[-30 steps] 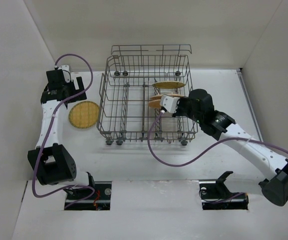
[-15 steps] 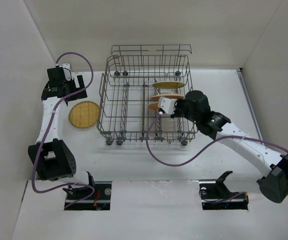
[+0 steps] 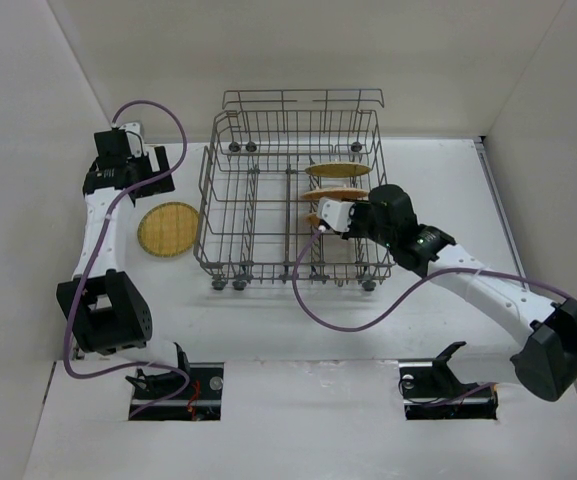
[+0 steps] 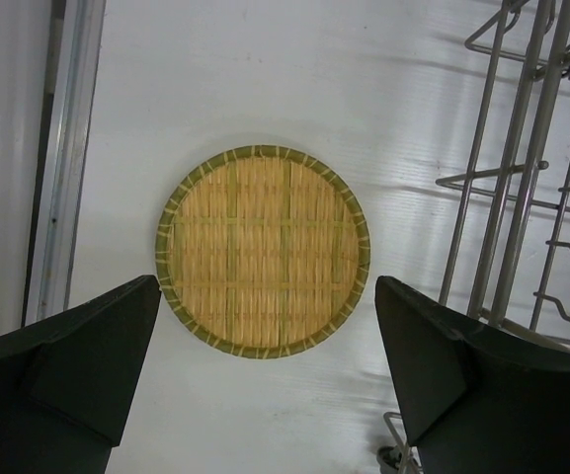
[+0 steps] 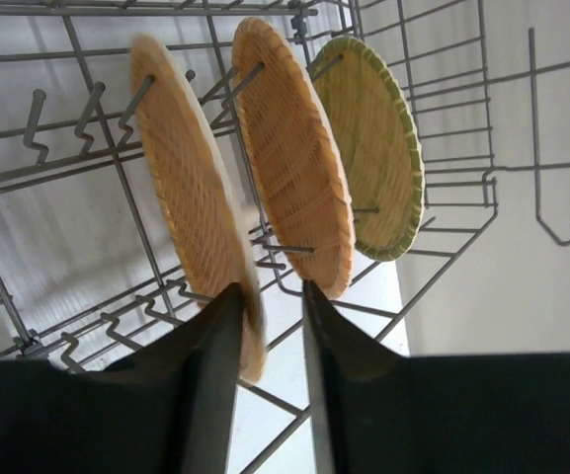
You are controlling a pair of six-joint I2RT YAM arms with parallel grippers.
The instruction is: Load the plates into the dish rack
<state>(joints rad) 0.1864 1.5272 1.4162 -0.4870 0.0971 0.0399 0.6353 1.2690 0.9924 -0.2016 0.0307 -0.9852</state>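
Observation:
Three woven plates stand on edge between the tines on the right side of the grey wire dish rack (image 3: 208, 190): a green-rimmed one (image 5: 373, 138), a middle orange one (image 5: 294, 148) and a near orange one (image 5: 191, 188). My right gripper (image 5: 270, 296) is inside the rack (image 5: 67, 168), slightly open. The near plate's lower edge lies against its left finger, with a gap to the right finger. A fourth green-rimmed plate (image 4: 263, 252) lies flat on the table left of the rack (image 3: 168, 229). My left gripper (image 4: 268, 291) hovers above it, wide open and empty.
The rack's left wall and a small wheel (image 4: 512, 197) stand close on the right of the left gripper. A white side wall with a rail (image 4: 62, 148) runs along the left. White walls enclose the table, and purple cables trail from both arms.
My right gripper has moved down deeper into the rack with the near plate, which now stands between the tines. My left gripper shifted slightly toward the back above the flat plate.

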